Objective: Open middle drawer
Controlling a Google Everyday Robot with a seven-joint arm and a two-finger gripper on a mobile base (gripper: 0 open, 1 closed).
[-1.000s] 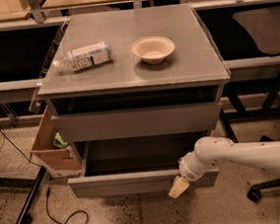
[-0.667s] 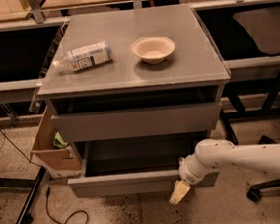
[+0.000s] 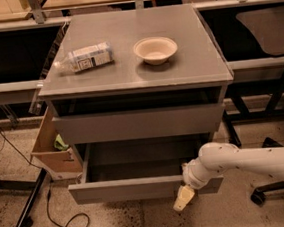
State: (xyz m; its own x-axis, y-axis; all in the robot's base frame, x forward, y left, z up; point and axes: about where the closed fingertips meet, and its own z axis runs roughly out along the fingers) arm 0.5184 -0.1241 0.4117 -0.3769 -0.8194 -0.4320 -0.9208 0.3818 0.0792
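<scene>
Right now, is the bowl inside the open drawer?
No, the bowl sits on the cabinet top, while the gripper hangs at the front of the open middle drawer.

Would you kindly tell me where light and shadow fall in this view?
Camera view: warm light leaves a soft sheen on the cabinet top near the bowl; the middle drawer is dark inside; the hand, below its front's right end, is well lit.

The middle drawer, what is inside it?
The middle drawer shows only a bare grey floor. Its back lies hidden under the top drawer. The claw hangs at its front edge.
</scene>
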